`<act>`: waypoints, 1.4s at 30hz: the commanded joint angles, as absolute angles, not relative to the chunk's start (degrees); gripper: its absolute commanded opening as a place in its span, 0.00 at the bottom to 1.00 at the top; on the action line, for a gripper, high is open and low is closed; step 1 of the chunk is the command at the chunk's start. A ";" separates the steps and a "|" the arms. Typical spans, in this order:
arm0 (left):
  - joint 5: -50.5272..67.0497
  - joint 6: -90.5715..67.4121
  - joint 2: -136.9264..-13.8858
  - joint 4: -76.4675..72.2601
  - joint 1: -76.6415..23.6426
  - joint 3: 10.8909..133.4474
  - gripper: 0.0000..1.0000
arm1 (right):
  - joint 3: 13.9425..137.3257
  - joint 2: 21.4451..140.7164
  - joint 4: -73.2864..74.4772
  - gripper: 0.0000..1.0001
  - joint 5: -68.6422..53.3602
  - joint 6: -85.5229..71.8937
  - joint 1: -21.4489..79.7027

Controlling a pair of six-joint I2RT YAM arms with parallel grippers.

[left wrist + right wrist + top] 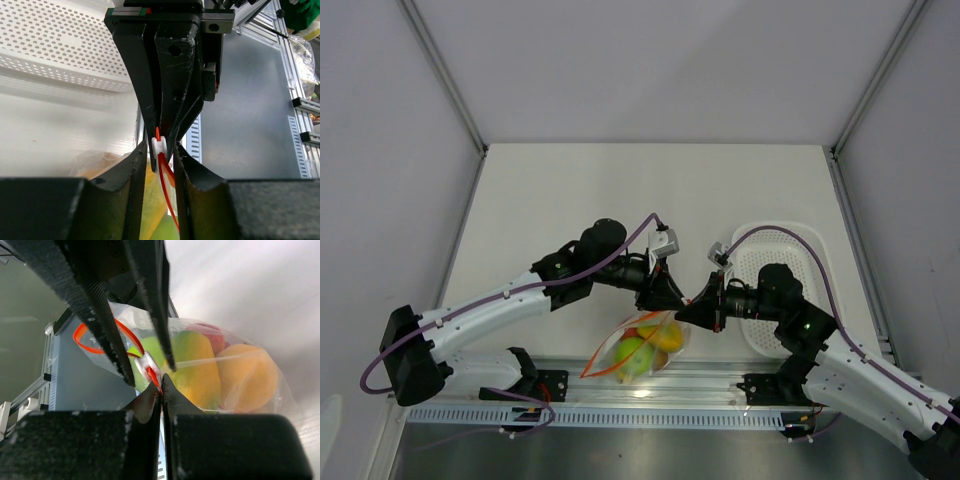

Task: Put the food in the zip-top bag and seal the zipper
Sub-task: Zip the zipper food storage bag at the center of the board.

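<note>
The bag, with the fruit inside, hangs at the lower centre of the top view, at the near edge of the table. The right gripper is closed tight on the zipper. The left gripper stands narrowly open around the white slider. It should pinch the slider squarely, then pull along the strip. The table is pale and smooth, with a white tray at right and plain walls around.

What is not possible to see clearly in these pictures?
Top view: how far the zipper is sealed; the left arm and right arm meet over it.
Right wrist view: the red food, mostly behind the yellow-green fruit.
Top view: part of the white tray, under the right arm.
</note>
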State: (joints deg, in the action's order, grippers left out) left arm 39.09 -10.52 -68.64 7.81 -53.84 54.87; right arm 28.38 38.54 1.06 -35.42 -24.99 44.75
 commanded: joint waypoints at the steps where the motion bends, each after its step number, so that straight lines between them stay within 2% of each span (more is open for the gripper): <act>1: 40.08 -11.25 -68.64 6.24 -53.53 57.66 0.29 | 29.27 37.88 -0.88 0.00 -36.12 -24.96 44.65; 3: 40.25 -11.60 -68.64 6.33 -53.53 57.66 0.23 | 29.36 37.79 -0.79 0.00 -36.30 -24.79 44.56; 7: 41.22 -12.13 -68.55 5.71 -53.44 57.57 0.03 | 29.53 37.79 -0.53 0.00 -36.04 -24.52 44.56; 8: 41.39 -12.22 -68.55 5.71 -53.44 57.39 0.01 | 29.44 37.79 -0.44 0.00 -35.95 -24.43 44.56; 15: 40.26 -13.01 -68.03 7.47 -53.44 57.04 0.01 | 28.74 36.75 -1.49 0.00 -34.37 -25.83 44.56; 26: 37.88 -13.01 -64.43 10.37 -53.44 53.62 0.01 | 24.00 34.89 -12.74 0.00 -33.22 -32.77 44.65; 42: 35.33 -13.09 -58.80 14.06 -53.44 49.84 0.01 | 19.60 32.34 -17.05 0.00 -31.38 -38.85 43.33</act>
State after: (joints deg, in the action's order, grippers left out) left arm 35.00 -12.58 -61.25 11.03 -53.80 50.54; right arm 19.92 33.39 -12.93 -32.88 -37.87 44.27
